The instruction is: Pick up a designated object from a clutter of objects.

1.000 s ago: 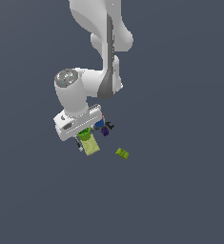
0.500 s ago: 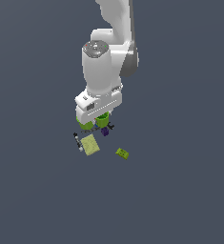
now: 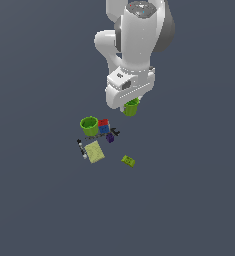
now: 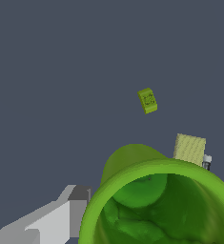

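- From the wrist view, the small green cup [image 4: 156, 205] fills most of my picture, mouth toward the lens and the darker hollow showing inside. I read that as it being carried right at the claw [image 3: 131, 107].
- One grey finger [image 4: 66, 214] shows beside the cup's wall. I judge the claw clenched on the cup, since in the exterior view the cup hangs under the hand with nothing else bearing it.
- In the exterior view, the cup pokes out just below the white hand, well above the grey surface [image 3: 39, 200] and apart from the pile. The pick looks done to me, with only a steady hold needed.
- Down on the surface, the larger green cup [image 3: 89, 126] stands upright with its mouth up. It is the look-alike I do not want.
- Just beside it on the exterior view's right sit a red cube [image 3: 103, 122] and a blue cube [image 3: 104, 129], packed close, with a black piece [image 3: 114, 132] and a purple block [image 3: 110, 138] near them.
- Below those lie a flat yellow-green box [image 3: 94, 151] and a pen [image 3: 81, 148] alongside it.
- A small yellow-green block [image 3: 128, 160] lies off on its own, apart from the rest, so nothing crowds it.
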`<state>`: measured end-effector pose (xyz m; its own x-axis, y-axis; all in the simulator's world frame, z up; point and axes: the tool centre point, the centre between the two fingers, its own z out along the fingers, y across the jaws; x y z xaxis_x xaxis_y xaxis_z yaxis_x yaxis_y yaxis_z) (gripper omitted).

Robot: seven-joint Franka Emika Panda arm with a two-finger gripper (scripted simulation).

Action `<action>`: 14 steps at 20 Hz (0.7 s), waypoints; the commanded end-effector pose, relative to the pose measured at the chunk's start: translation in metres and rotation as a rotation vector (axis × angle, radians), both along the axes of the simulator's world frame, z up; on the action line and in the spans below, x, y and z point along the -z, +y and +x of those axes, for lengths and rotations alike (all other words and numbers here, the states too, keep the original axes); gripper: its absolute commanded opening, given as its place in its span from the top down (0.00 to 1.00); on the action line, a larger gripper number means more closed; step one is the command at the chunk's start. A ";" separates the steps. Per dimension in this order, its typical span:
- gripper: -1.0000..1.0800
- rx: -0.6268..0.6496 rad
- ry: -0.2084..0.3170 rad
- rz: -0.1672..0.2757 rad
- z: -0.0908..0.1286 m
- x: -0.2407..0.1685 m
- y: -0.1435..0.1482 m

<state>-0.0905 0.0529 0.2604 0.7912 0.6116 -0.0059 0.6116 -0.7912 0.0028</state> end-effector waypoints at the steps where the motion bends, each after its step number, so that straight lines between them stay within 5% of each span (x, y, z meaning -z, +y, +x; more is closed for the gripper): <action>1: 1.00 0.000 -0.001 0.000 -0.009 -0.019 0.025; 14: 1.00 0.000 -0.001 0.003 -0.047 -0.107 0.139</action>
